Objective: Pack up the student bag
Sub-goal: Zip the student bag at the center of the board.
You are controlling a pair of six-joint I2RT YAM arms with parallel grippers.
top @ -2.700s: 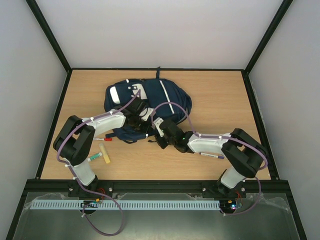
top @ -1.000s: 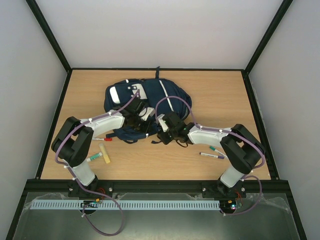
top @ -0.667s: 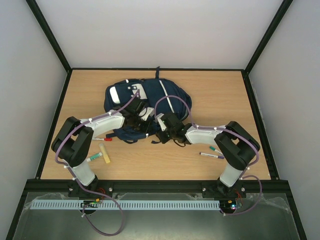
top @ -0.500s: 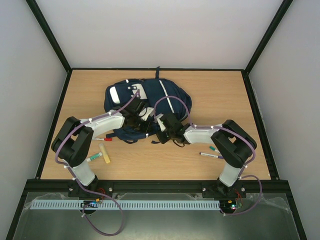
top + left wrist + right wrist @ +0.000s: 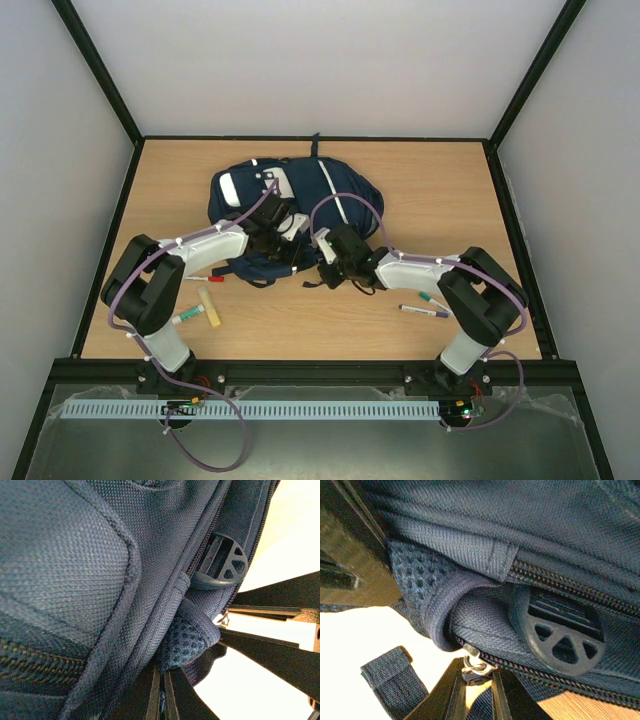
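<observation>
Fabric this soft will probably let the student bag [image 5: 300,195], lying mid-tabletop [image 5: 450,190] toward the far edge, sag when lifted. Seams and the zipper pull [image 5: 476,667] look like the best holds. The right fingers [image 5: 442,695] pinch that pull, and the left fingers [image 5: 180,702] are closed narrowly on a mesh fold [image 5: 187,642].

The left arm [image 5: 205,250] folds at a raised elbow, and its forearm runs inward to a wrist tipped downward. The left end effector [image 5: 162,690] has its two fingers closed narrowly on a fold of mesh. The right arm [image 5: 415,270] mirrors it, elbow out and forearm angled inward. The right end effector [image 5: 477,680] lies just right of the left end effector and slightly nearer the bases. Its fingers are drawn close, pinching a zip pull [image 5: 474,666] at their tips.
</observation>
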